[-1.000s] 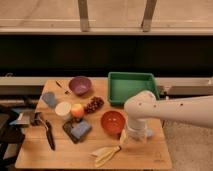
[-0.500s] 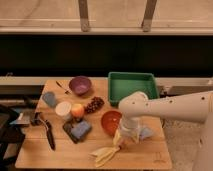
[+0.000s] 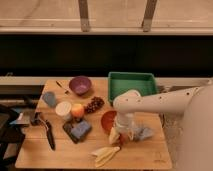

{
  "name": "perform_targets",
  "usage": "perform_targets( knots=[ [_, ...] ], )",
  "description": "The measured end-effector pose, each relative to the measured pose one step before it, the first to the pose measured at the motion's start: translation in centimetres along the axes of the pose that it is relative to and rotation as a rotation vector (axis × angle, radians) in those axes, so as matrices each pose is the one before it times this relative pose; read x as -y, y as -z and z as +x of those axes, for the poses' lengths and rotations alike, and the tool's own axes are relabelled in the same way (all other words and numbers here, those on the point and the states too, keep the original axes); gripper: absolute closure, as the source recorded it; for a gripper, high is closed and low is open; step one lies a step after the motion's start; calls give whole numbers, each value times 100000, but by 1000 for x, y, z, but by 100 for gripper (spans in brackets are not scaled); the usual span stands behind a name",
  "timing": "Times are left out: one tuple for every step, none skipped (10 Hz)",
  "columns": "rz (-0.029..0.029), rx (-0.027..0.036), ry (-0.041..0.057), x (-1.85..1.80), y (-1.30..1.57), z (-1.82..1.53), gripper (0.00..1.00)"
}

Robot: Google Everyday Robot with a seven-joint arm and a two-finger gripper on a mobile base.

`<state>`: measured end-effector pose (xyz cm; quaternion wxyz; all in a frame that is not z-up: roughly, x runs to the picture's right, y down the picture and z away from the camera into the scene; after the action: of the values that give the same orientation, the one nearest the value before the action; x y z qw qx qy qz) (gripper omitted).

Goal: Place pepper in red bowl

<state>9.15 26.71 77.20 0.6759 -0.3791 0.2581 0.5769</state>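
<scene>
The red bowl (image 3: 106, 120) sits on the wooden table (image 3: 50, 155), right of centre, and the arm partly covers its right side. My gripper (image 3: 120, 134) hangs from the white arm (image 3: 160, 102), which reaches in from the right. The gripper is low over the bowl's right front rim, just above the banana peel (image 3: 106, 154). The pepper shows partly, just under the gripper.
A green tray (image 3: 132, 82) stands behind the arm and a purple bowl (image 3: 80, 85) at the back. A white cup (image 3: 63, 108), a round orange fruit (image 3: 77, 110), dark grapes (image 3: 94, 104) and a blue sponge (image 3: 80, 129) lie left of the bowl. A bluish cloth (image 3: 144, 132) lies to its right.
The arm has swung left and the gripper has moved from right of the red bowl to over its right rim. The table's objects have stayed put.
</scene>
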Motion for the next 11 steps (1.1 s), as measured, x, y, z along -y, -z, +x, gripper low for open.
perform_targets(
  knots=[
    [-873, 661, 552, 191, -427, -838, 30],
    [-325, 695, 736, -119, -426, -590, 30],
    [364, 50, -149, 178, 93, 11, 30],
    [17, -330, -378, 135, -162, 0, 30],
    [328, -539, 313, -202, -566, -277, 30],
    [120, 141, -155, -510, -488, -405, 33],
    [495, 570, 272, 178, -229, -187, 46],
    [150, 161, -67, 184, 251, 20, 55],
    [190, -80, -60, 149, 142, 38, 61],
    [546, 125, 69, 287, 280, -14, 74],
    [-335, 99, -24, -151, 195, -55, 84]
  ],
)
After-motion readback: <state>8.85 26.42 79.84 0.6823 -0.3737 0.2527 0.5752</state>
